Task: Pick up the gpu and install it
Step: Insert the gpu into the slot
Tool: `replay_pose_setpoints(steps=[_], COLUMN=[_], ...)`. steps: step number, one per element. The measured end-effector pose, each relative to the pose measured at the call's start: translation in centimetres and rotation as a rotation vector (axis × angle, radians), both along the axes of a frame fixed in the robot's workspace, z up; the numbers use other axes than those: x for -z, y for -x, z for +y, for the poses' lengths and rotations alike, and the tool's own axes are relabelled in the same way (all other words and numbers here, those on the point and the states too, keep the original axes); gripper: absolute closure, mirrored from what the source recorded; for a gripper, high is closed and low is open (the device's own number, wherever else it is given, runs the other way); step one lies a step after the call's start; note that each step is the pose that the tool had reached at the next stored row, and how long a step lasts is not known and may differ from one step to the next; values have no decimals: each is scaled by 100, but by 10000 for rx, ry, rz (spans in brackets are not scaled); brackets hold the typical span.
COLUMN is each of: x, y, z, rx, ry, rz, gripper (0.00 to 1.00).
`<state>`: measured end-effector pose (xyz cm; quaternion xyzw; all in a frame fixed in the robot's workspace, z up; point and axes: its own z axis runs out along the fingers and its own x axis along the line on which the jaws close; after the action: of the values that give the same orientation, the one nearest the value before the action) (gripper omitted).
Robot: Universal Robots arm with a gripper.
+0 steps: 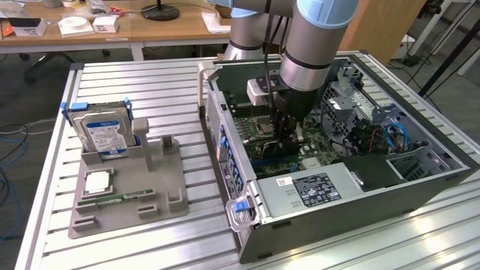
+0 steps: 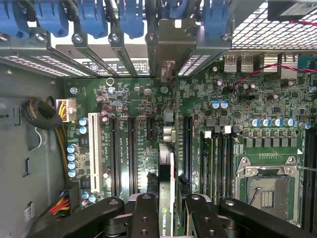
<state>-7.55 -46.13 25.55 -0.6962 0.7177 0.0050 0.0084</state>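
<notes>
Inside the open computer case (image 1: pixel 360 185), the pincer (image 2: pixel 167 208) is opening around the gpu (image 2: pixel 167 168), edge-on above the motherboard (image 2: pixel 143 104) slots. Misalignment could jam its bracket against the slot covers. The slatted metal surface (image 1: pixel 150 84) stands in an office with wooden desks (image 1: pixel 112 31).

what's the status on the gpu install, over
Pincer opening around gpu, inside the open computer case. Card edge-on over the motherboard slots. Nothing seen blocking.

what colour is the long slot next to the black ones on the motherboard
White. The long slot stands out beside the black slots on the green motherboard, clearest in the wrist view.
</notes>
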Motion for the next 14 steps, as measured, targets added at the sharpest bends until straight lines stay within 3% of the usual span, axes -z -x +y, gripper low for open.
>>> replay_pose_setpoints(steps=[14], x=[26], y=[0], z=[12], rx=[-1], ry=[-11], rz=[1], gripper=[74])
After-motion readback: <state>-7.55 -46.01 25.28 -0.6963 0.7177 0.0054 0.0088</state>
